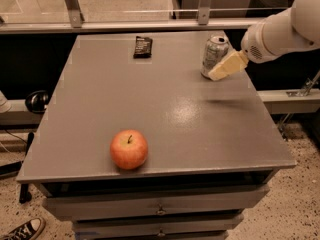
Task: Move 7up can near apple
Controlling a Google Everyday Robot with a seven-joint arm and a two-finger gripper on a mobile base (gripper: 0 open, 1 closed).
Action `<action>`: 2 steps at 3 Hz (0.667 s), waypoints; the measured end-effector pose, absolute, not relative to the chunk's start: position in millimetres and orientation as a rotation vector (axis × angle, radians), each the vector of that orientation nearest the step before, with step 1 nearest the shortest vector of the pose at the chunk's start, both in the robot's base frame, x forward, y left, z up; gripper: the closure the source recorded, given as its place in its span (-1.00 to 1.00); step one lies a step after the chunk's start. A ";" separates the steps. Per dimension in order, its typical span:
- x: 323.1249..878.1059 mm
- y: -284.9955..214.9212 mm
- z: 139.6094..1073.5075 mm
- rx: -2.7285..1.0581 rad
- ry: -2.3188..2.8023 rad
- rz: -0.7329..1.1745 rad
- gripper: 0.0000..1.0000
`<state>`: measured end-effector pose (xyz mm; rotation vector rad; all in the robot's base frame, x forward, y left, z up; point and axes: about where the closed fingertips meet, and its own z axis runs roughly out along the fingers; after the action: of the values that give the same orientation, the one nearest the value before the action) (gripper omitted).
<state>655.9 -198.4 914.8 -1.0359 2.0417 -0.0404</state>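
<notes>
The gripper sits at the far right of the table, its pale tip crossing the lower right side of the can; whether it is open or closed I cannot tell, and I cannot say if it touches the can or holds it; the white arm reaches in from the right. The can stands upright near the far right corner, well apart from the apple, which rests near the front edge, left of centre. To my eye the grasp comes first: take the can squarely around its middle so it stays upright, press gently since thin metal dents, then carry it near and left; set it down beside the apple without nudging it, for it could roll. The bar lies far left of that path.
</notes>
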 end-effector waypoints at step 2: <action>689.2 -187.9 899.9 -0.858 1.945 0.234 -1.00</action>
<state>689.2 -187.9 899.9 -0.8582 1.9446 0.2337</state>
